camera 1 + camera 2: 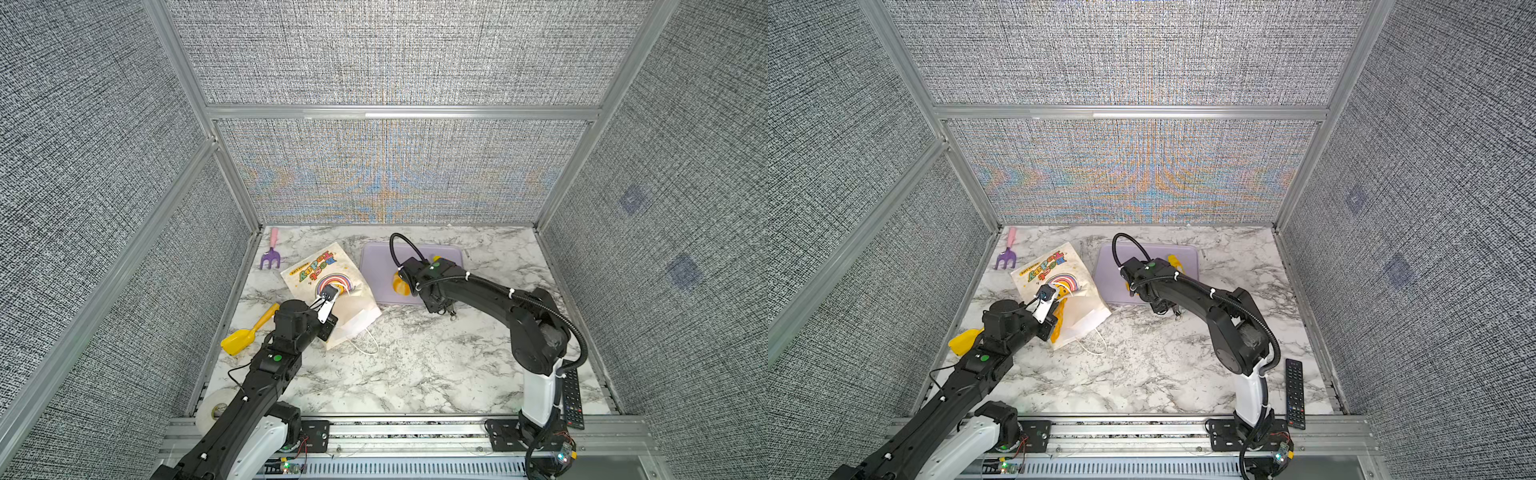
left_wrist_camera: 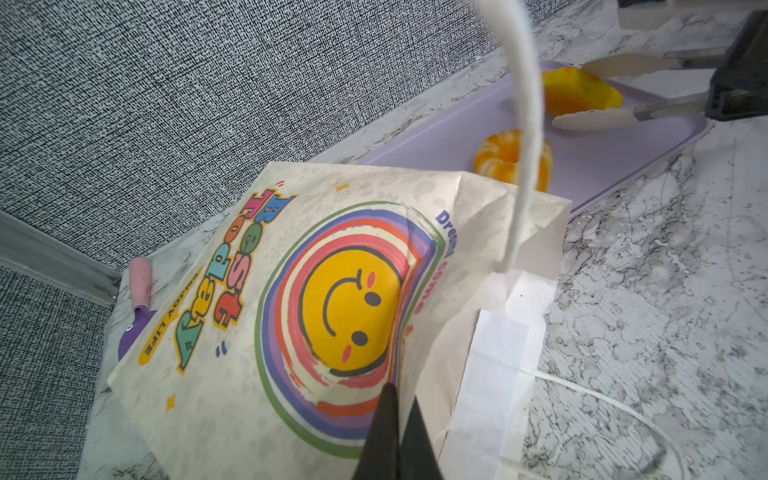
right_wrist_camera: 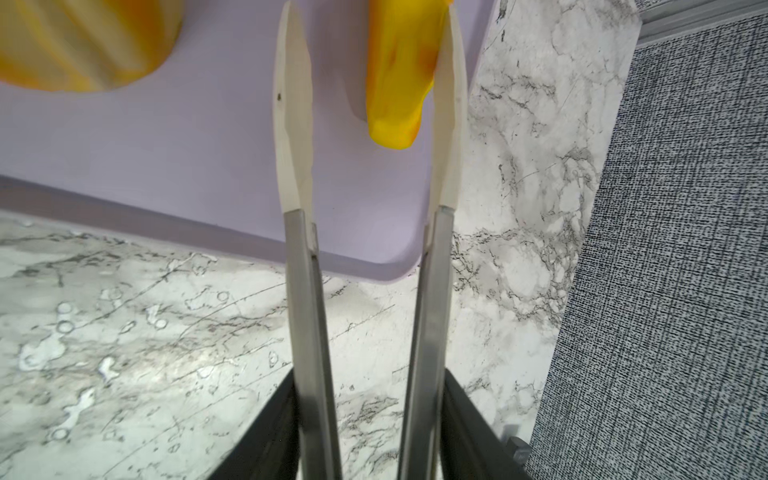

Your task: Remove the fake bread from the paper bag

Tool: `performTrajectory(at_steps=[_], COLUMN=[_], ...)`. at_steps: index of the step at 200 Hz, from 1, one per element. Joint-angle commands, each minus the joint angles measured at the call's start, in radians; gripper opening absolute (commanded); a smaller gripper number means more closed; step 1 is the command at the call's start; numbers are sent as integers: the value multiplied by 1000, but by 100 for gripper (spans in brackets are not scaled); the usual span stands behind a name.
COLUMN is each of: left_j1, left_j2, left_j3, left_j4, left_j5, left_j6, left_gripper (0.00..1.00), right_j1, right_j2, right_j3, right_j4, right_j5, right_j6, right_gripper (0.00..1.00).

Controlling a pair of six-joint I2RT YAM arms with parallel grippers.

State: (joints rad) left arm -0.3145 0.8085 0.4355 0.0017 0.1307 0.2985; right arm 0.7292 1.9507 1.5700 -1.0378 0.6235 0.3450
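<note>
On the marble bench (image 1: 415, 365), the paper bag (image 2: 291, 291) is being pinched by the closed left tool (image 2: 392, 399), seemingly to steady it, while a yellow bread (image 3: 399, 83) is being freed between parted jaws of the right tool (image 3: 365, 25) on the lilac tray (image 3: 166, 145), beside a fluted bun (image 2: 496, 158).

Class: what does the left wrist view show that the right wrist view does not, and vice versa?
Only the left wrist view shows the paper bag, its cord handle, a pink-handled rake and the left claw shut on the bag. Only the right wrist view looks straight along the open right claw, with the long bread near one side and a clear gap on the other. Both show that claw and bread, the fluted ring bun, the lilac tray and the marble table.
</note>
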Motion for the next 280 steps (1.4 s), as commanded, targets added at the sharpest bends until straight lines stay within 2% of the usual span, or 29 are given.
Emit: performTrajectory(at_steps=[1, 77, 112, 136, 150, 162, 188, 205, 243, 280], left_j1=[-1, -1, -1, -1, -2, -1, -2, -2, -1, -2], left_j2=[1, 5, 1, -2, -5, -6, -8, -9, -14, -11], left_j3=[12, 14, 16, 14, 14, 12, 12, 14, 11, 11], left_j4=[2, 3, 1, 0, 0, 0, 1, -1, -2, -1], left_j5=[20, 22, 20, 20, 20, 21, 21, 22, 19, 18], left_j6=[-9, -4, -4, -4, -6, -8, -9, -8, -10, -9], left_gripper=[0, 0, 0, 0, 0, 0, 0, 0, 0, 0], right_j1=[-1, -2, -13, -45, -86, -131, -259, -363, -554, -635], right_j2=[-16, -81, -142, -218, -280, -330, -412, -438, -407, -342], right_j3=[13, 38, 20, -38, -94, -139, -223, -263, -295, -288], right_j4=[-36, -87, -55, 35, 96, 136, 196, 232, 290, 349], right_j5=[-23, -48, -107, -214, -281, -330, -419, -488, -620, -748], right_j6=[29, 43, 51, 50, 59, 63, 45, 23, -41, -77], right_gripper=[50, 50, 50, 50, 48, 41, 14, 4, 0, 0])
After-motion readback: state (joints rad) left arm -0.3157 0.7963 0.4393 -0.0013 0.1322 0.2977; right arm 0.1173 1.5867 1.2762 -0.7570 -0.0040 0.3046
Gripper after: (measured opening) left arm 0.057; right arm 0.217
